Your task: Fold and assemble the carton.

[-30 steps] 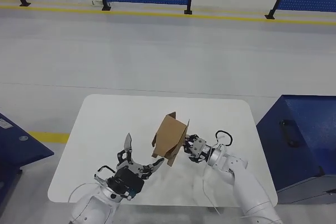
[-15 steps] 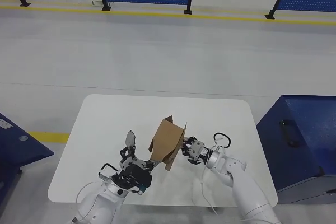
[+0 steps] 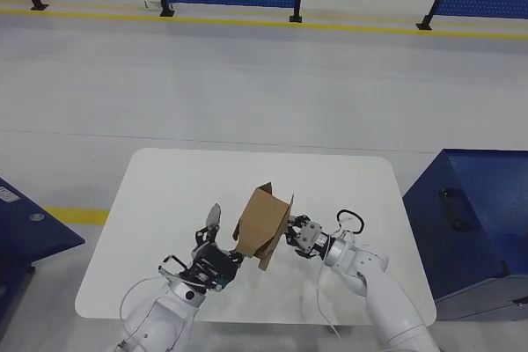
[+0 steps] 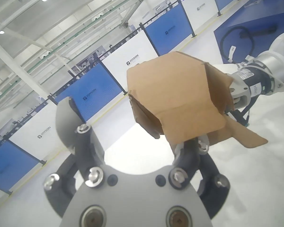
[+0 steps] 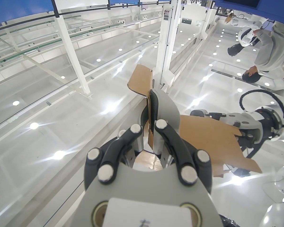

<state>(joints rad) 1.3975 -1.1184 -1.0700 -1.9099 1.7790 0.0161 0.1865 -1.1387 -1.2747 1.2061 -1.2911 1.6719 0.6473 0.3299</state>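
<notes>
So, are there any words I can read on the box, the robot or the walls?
Carton: no print on it.
White sticker on the right arm's wrist: too small to read.
Mark on the wrist plate: cut off by the picture's edge, unreadable.
Blue and white panels: each carries a brand logo, not quoted here.
Label on the blue crate: too small to read.

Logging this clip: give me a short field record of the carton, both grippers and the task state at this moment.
carton: brown cardboard, partly folded, flaps loose, tilted over the white table
right gripper: fingers shut on one carton panel
left gripper: fingers open, one finger at the carton's lower flap
task state: assembly not finished
</notes>
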